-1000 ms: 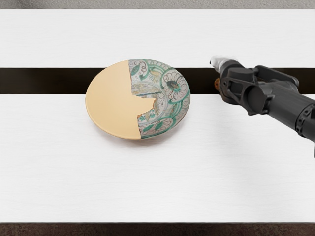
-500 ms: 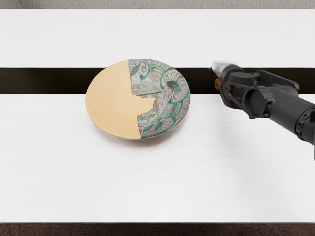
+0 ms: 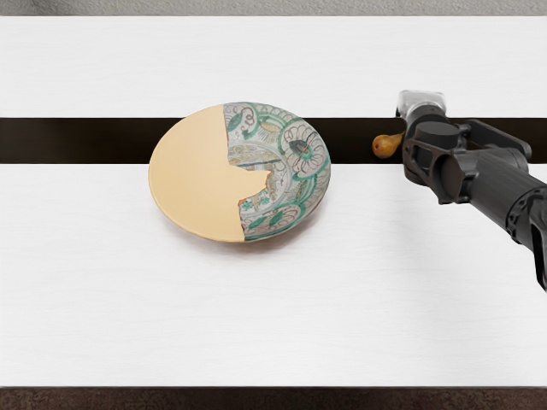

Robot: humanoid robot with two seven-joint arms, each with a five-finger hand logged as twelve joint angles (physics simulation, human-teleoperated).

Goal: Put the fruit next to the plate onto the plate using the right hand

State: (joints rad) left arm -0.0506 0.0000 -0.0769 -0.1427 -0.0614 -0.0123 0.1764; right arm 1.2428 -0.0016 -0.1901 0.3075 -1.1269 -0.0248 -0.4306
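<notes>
Now, a slanted view from above looks down on a white table (image 3: 256, 325) crossed from side to side by one dark brown stripe (image 3: 77, 141).

A black robot arm (image 3: 504, 184) comes in from the right edge, low on that side, and reaches up and to the left across the table. It is thick and jointed, with a bulky round wrist section. At its far end sits the right hand (image 3: 420, 107), which shows only as a small pale grey block just above the stripe's upper edge. Most of the hand is hidden behind the wrist, so it is not possible to tell whether it is open, closed or gripping anything.

The fruit (image 3: 386, 145) is a small orange-brown piece, rounded, with a narrower end pointing right. It lies on the dark stripe, just left of the black wrist and a little below the grey hand. Its right end disappears behind the wrist, so contact between the two cannot be judged.

A round, shallow plate (image 3: 192, 175) sits left of centre, lying across the lower edge of the stripe. Its left part is a plain pale orange. Its right part is painted with green leaves and scrolls on an off-white ground, and the border between the two runs jagged near the middle. The fruit is off the plate, to its right, with a clear gap of stripe between them.
</notes>
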